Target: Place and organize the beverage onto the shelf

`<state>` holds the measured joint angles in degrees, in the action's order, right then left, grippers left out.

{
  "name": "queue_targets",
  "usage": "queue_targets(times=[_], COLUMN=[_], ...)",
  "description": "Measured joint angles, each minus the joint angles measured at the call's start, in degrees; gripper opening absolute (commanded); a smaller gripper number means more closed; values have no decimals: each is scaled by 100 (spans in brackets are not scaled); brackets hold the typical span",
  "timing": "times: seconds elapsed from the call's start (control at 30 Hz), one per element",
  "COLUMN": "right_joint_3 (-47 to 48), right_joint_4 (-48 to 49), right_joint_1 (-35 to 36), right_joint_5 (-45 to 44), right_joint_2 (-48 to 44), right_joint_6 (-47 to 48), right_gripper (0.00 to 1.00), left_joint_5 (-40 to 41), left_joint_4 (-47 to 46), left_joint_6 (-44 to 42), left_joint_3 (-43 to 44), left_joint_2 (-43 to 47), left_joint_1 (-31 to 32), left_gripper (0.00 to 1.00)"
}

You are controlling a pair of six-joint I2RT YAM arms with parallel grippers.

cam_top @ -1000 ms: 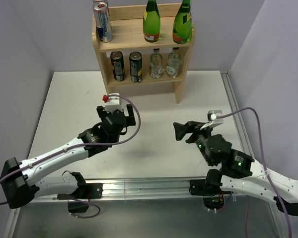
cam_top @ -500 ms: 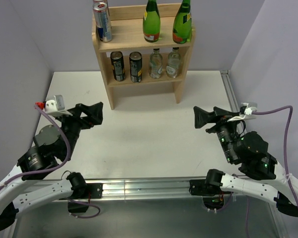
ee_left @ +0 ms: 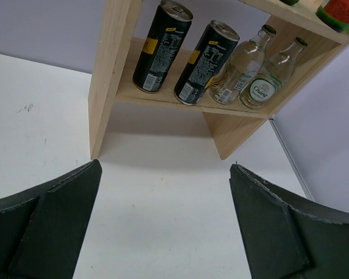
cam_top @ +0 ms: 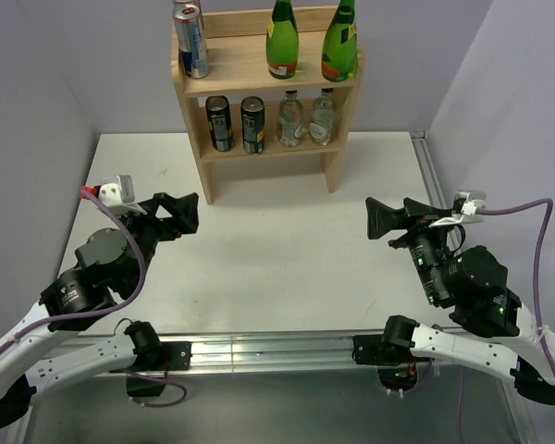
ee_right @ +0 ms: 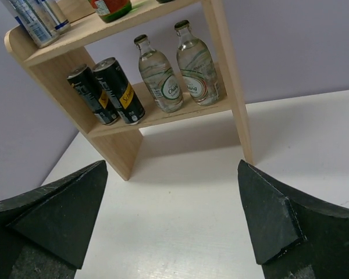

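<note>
The pale wooden shelf stands at the back of the white table. Its top tier carries silver-blue cans and two green bottles. On the lower tier stand two black cans and two clear glass bottles. My left gripper hovers at the table's left, open and empty, well short of the shelf. The left wrist view shows bare table between that gripper's fingers. My right gripper hangs at the right, also open and empty. Its wrist view looks between the fingers of the gripper toward the shelf.
Purple walls close in on the table's left, back and right. A metal rail runs along the near edge, and another runs along the right edge. A purple cable loops off the right wrist.
Both arms have drawn back from the table's middle, the left one to the left and the right one to the right. The right gripper's fingers have spread wider.
</note>
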<state>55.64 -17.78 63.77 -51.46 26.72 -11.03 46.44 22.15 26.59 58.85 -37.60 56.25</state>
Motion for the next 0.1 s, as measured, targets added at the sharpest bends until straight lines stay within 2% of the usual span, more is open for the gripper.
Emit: queue_targets(times=[0.1], right_joint_3=[0], right_joint_4=[-2], right_joint_1=[0], right_joint_5=[0], right_joint_2=[-2], right_joint_6=[20], right_gripper=[100], left_joint_5=[9], left_joint_4=[0], left_joint_6=[2], left_joint_3=[0], left_joint_2=[-2], left_joint_1=[0], left_gripper=[99])
